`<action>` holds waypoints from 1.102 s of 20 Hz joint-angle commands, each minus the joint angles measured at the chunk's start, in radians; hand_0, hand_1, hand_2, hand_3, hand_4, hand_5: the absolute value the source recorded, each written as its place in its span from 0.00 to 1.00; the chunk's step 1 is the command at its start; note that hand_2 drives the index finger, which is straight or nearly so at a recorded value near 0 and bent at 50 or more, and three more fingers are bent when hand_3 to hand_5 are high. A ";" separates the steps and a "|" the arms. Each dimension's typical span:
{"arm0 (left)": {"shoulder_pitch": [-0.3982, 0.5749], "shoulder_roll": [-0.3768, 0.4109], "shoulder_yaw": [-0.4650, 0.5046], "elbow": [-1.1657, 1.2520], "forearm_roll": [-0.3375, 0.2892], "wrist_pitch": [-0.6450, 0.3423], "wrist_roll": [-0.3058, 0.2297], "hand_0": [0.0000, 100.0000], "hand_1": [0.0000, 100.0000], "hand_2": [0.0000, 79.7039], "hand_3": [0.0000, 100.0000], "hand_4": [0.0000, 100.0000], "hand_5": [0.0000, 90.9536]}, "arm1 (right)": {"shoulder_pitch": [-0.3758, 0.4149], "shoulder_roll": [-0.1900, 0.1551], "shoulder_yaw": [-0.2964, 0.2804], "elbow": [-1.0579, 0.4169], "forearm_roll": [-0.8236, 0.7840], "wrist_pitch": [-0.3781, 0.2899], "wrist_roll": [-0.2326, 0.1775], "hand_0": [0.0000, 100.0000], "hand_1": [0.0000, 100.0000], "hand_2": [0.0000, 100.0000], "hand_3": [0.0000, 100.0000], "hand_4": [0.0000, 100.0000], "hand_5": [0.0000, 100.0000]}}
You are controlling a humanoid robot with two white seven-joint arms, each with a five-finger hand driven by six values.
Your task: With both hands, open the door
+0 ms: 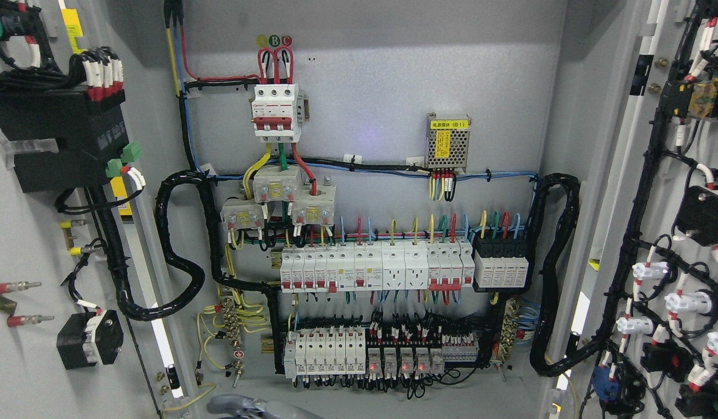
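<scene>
Grey rounded part of the left hand [242, 406] just in view at bottom edge, left of centre; mostly cut off by the frame. Grasp state: cannot tell. Not touching anything visible. Right hand out of view.

Directly above it, on the grey metal back panel [382, 75] of the cabinet: lower row of white miniature breakers [326, 349], and just beside them to the right a row of small relays with red lit indicators [405, 359].

Higher up: middle rail of white breakers and sockets [370, 267], with a black-topped four-module block [501, 265] at its right end. Coloured wire loops along the top of this rail.

Above that: three pale grey square current transformers [283, 192] in a cluster, fed from a white three-pole breaker with red levers [275, 112]. To the right, a perforated metal power supply with a yellow label [448, 142].

Black corrugated conduit loop [178, 273] running from panel to left side; a second black conduit loop [554, 262] on the right side.

Outermost: both doors swung wide open. Grey left door [21, 233] seen from inside, carrying a black rectangular meter housing [62, 139] and a black switch body [89, 338]. Grey right door [621, 244] likewise open, carrying white lamp holders [688, 302] and black wiring harness.
</scene>
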 commanded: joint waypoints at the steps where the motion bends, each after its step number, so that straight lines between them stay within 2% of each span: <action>1: 0.098 0.002 0.072 -0.696 -0.001 -0.001 -0.076 0.00 0.00 0.00 0.00 0.00 0.00 | 0.251 -0.185 -0.198 -0.184 0.004 -0.079 -0.070 0.22 0.01 0.00 0.00 0.00 0.00; 3: 0.131 0.002 0.072 -0.794 -0.001 -0.001 -0.160 0.00 0.00 0.00 0.00 0.00 0.00 | 0.336 -0.198 -0.256 -0.206 0.002 -0.114 -0.075 0.22 0.01 0.00 0.00 0.00 0.00; 5: 0.165 0.002 0.072 -0.868 -0.002 -0.001 -0.222 0.00 0.00 0.00 0.00 0.00 0.00 | 0.399 -0.196 -0.298 -0.229 0.002 -0.161 -0.075 0.22 0.01 0.00 0.00 0.00 0.00; 8: 0.246 -0.005 0.067 -1.056 -0.002 0.003 -0.236 0.00 0.00 0.00 0.00 0.00 0.00 | 0.474 -0.199 -0.393 -0.263 0.001 -0.250 -0.075 0.22 0.01 0.00 0.00 0.00 0.00; 10: 0.294 0.005 0.058 -1.201 -0.001 0.006 -0.237 0.00 0.00 0.00 0.00 0.00 0.00 | 0.519 -0.199 -0.412 -0.283 0.001 -0.312 -0.075 0.22 0.01 0.00 0.00 0.00 0.00; 12: 0.296 0.006 0.059 -1.278 -0.001 0.006 -0.243 0.00 0.00 0.00 0.00 0.00 0.00 | 0.563 -0.212 -0.433 -0.297 0.001 -0.384 -0.075 0.22 0.01 0.00 0.00 0.00 0.00; 13: 0.296 0.009 0.064 -1.307 -0.001 0.000 -0.259 0.00 0.00 0.00 0.00 0.00 0.00 | 0.577 -0.213 -0.442 -0.297 0.002 -0.410 -0.075 0.22 0.01 0.00 0.00 0.00 0.00; 14: 0.300 0.014 0.070 -1.354 -0.002 0.000 -0.300 0.00 0.00 0.00 0.00 0.00 0.00 | 0.602 -0.219 -0.461 -0.297 0.001 -0.431 -0.075 0.22 0.01 0.00 0.00 0.00 0.00; 17: 0.322 0.026 0.084 -1.478 -0.002 -0.009 -0.427 0.00 0.00 0.00 0.00 0.00 0.00 | 0.669 -0.265 -0.514 -0.297 0.001 -0.506 -0.073 0.22 0.01 0.00 0.00 0.00 0.00; 19: 0.323 0.028 0.089 -1.537 -0.004 -0.044 -0.449 0.00 0.00 0.00 0.00 0.00 0.00 | 0.681 -0.285 -0.530 -0.297 0.001 -0.577 -0.073 0.22 0.01 0.00 0.00 0.00 0.00; 22: 0.349 0.044 0.089 -1.595 -0.017 -0.164 -0.449 0.00 0.00 0.00 0.00 0.00 0.00 | 0.682 -0.302 -0.560 -0.298 -0.001 -0.622 -0.073 0.22 0.01 0.00 0.00 0.00 0.00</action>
